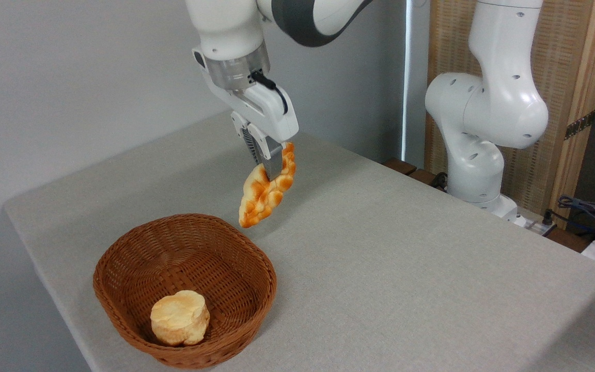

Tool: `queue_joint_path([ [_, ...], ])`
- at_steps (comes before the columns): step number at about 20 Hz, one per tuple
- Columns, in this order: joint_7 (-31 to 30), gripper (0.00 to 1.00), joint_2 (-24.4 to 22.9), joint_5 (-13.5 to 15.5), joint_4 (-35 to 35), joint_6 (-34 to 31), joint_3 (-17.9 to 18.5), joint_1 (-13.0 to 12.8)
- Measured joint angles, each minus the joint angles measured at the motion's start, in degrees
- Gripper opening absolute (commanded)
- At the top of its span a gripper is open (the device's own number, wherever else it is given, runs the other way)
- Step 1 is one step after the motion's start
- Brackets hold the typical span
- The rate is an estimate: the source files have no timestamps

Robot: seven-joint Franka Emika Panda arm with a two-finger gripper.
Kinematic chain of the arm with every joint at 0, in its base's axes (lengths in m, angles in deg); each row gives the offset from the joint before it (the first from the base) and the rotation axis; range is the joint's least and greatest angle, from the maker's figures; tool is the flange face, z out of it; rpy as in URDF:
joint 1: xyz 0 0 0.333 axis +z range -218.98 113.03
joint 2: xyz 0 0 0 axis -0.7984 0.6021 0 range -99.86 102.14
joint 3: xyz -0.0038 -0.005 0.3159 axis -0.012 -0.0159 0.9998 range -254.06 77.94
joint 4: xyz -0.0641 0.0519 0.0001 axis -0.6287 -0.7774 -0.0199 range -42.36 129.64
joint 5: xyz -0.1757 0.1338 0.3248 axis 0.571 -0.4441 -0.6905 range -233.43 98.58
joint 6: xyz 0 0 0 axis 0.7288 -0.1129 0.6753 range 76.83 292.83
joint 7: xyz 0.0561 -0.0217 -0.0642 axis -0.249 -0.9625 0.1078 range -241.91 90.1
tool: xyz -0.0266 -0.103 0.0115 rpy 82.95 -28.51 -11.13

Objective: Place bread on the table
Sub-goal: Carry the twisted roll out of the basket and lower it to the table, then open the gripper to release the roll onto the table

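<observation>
The tool (269,164) hangs from the white arm with its two fingers (272,163) pointing down and pressed against the upper part of the bread (262,195), clamped on it so the pastry dangles in the air. The bread is long and narrow, braided or twisted, golden-orange with paler bumps along its ridges, and it tapers to a point at the lower end. It hangs tilted, its top end behind the fingers and its lower tip down to the left, clear of the desk (406,268) and above the far rim of the basket (122,289), slightly to the right of it. No brand, label or writing can be read on the arm, the tool or anything else.

The desk beneath is covered in a plain grey-beige cloth. The brown wicker basket stands near its front left corner, and a short, round, pale-yellow bun (179,317) sits inside it against the near wall. The arm's white base (475,170) stands at the far right edge of the desk, with dark cables (586,209) beside it.
</observation>
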Motion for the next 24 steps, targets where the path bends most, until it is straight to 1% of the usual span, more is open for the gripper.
queue_joint_path([
  [3, 0.00, 0.99, 1.15, 0.00, 1.20, 1.27, -1.47, -0.75],
  [8, 0.00, 1.00, 4.68, 0.00, 1.33, 5.95, -2.26, -0.94],
  [12, 0.00, 1.00, 6.77, 0.00, 1.33, 7.06, -2.98, -0.98],
  [20, 0.00, 1.00, 6.80, 0.00, 0.66, 7.08, -3.14, -1.00],
  [24, 0.00, 1.00, 5.61, 0.00, -1.64, 7.36, -2.75, -0.76],
])
